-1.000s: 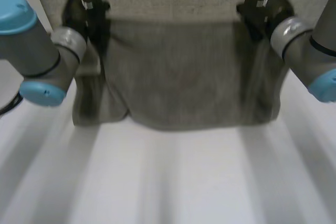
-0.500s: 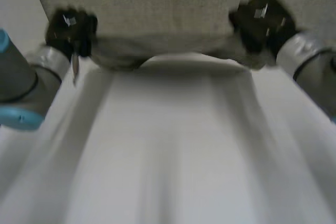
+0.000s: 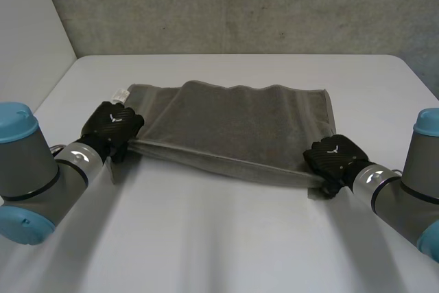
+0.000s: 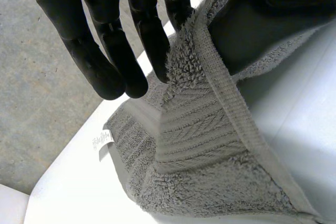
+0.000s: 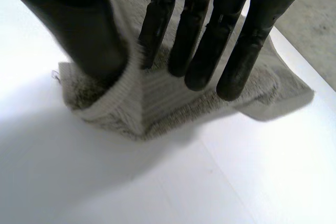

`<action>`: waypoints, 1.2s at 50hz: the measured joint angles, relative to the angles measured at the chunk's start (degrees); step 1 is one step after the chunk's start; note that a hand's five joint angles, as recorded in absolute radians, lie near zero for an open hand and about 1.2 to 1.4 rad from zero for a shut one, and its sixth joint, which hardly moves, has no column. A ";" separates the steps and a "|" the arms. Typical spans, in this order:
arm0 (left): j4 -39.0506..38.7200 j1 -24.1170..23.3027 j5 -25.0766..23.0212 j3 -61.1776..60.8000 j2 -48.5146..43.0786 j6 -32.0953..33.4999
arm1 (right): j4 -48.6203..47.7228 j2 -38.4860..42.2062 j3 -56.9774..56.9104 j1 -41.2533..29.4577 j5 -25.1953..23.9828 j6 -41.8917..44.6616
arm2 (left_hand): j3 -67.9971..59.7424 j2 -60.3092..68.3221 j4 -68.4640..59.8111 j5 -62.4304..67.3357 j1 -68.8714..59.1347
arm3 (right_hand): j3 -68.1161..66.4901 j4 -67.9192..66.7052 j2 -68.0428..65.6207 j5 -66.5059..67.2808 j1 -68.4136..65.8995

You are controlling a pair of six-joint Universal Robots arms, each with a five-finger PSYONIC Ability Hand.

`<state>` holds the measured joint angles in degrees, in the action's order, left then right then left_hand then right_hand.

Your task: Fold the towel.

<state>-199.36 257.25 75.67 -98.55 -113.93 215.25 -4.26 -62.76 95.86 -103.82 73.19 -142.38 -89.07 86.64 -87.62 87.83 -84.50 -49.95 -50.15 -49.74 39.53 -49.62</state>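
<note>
Towel (image 3: 233,118) rests on table (image 3: 226,238); wrist views show left hand (image 4: 84,45) and right hand (image 5: 215,40) each pinching a corner.

Likely a robotics lab: a plain white table (image 3: 226,238) set against a rough grey concrete wall (image 3: 240,5).

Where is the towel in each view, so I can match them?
Head view: towel spread mid-table, its near corners pinched by the left hand and right hand.
Left wrist view: towel edge pinched at the left hand's fingertips, spreading beyond them.
Right wrist view: towel corner pinched under the right hand.
Shared landmark: the white table.
</note>
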 measured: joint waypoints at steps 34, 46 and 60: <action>-1.27 0.50 0.65 -0.23 1.90 -4.30 | -3.45 -6.12 0.59 2.58 3.75 -5.33 | 0.00 0.00 0.00 0.00 -0.05 | -27.18 -27.06 -27.13 27.93 -27.04; -1.20 0.62 0.54 -0.92 1.89 -4.85 | -15.96 -16.28 7.11 3.70 1.19 -6.72 | 0.00 0.00 0.00 0.00 -0.29 | -27.20 -27.06 -27.13 28.09 -27.14; -1.26 0.71 0.48 -0.95 1.70 -4.83 | -2.81 -4.59 1.40 3.70 1.82 -1.09 | 0.00 0.01 0.00 -0.01 -0.29 | -19.60 -19.45 -20.03 19.92 -20.05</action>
<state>-200.62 257.95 76.15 -99.50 -112.23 210.41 -7.08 -67.35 97.26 -100.12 75.01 -143.47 -89.07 86.65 -87.62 87.82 -84.79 -69.55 -69.60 -69.77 59.45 -69.67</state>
